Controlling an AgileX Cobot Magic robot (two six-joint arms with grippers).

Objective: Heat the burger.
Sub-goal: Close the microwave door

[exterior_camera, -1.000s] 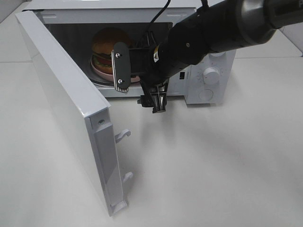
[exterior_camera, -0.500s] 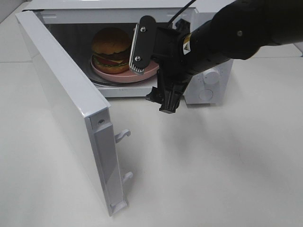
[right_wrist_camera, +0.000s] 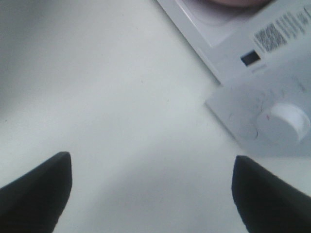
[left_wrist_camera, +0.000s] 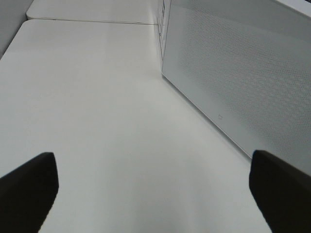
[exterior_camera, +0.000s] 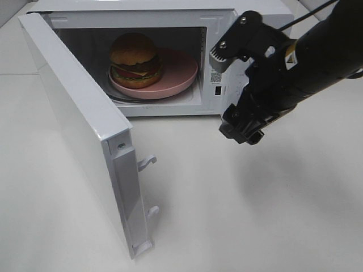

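Burger: the burger (exterior_camera: 135,59) sits inside the oven cavity, toward 9 o'clock on its plate. It is loaded and free of any grip, so it looks ready for heating.
Plate: the pink plate (exterior_camera: 180,73) carries the burger and rests on the glass turntable, probably so it can rotate.
Microwave: the microwave (exterior_camera: 170,107) stands at 12 o'clock on the white table (exterior_camera: 255,215), with its cavity facing the camera.
Door: the door (exterior_camera: 74,124) stands wide open, swung out toward 7 o'clock from its left hinge. It has to be shut before heating can start.
Right gripper: the right gripper (exterior_camera: 229,96) has its fingers spread and holds nothing. It hangs at 4 o'clock from the burger, just in front of the control side, clear of the opening.
Right arm pose: the arm reaches in from 2 o'clock, its wrist pitched down at the table. The wrist view shows bare table and a dial (right_wrist_camera: 289,121) beyond.
Left gripper: the left gripper (left_wrist_camera: 154,194) is also spread and empty, low over the table. It faces the door's perforated outer face, well placed to push it closed, though it is unseen from above.
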